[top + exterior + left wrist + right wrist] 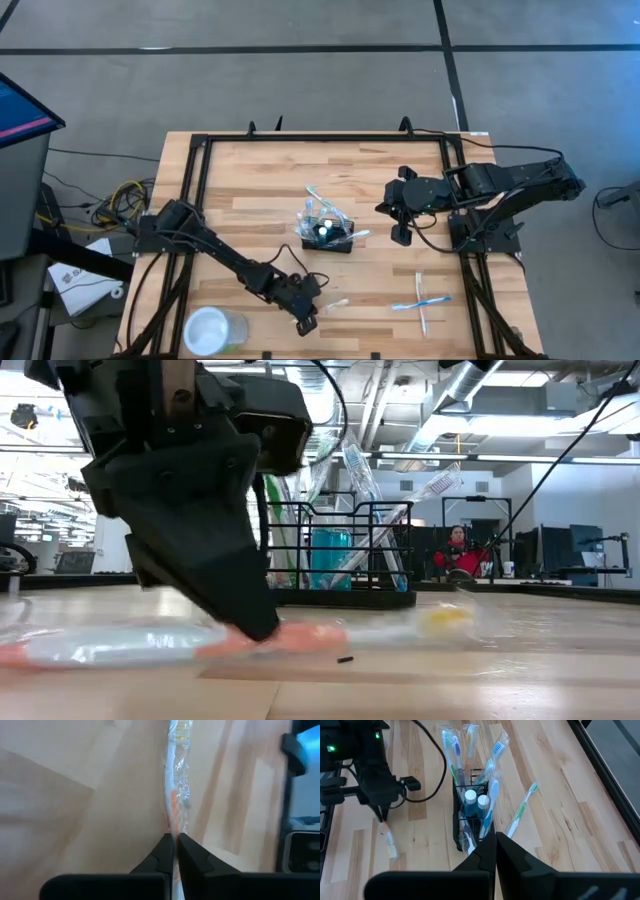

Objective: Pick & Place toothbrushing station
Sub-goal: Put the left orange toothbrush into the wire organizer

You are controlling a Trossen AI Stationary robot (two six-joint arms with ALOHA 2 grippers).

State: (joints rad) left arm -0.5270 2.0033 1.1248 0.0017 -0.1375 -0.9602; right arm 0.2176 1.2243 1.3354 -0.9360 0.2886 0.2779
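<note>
Pale wooden planks make up the table [260,180], which is edged by a black frame and stands on a grey floor. Near the table's middle sits the toothbrushing station [328,234], a small black wire-mesh caddy, upright, with several wrapped toothbrushes leaning out of it and two small blue bottles with white caps inside.

At about seven o'clock from the caddy, close to the table's near edge, the left end effector [307,322] is down at the surface, its fingers [165,855] pinched narrow on a wrapped toothbrush [176,790] with an orange handle; the low view shows the fingertip pressing on the wrapper where it lies flat on the wood.

At about two o'clock from the caddy, the right end effector [401,238] hangs apart from it, fingers closed together on nothing, pointing toward the caddy in its wrist view.

A clear round plastic cup [212,331] lies at the table's seven-o'clock corner. Two more wrapped toothbrushes [421,303] lie crossed at about five o'clock from the caddy.

Beyond the table, in the low view, a person in red [459,552] sits in the room.
</note>
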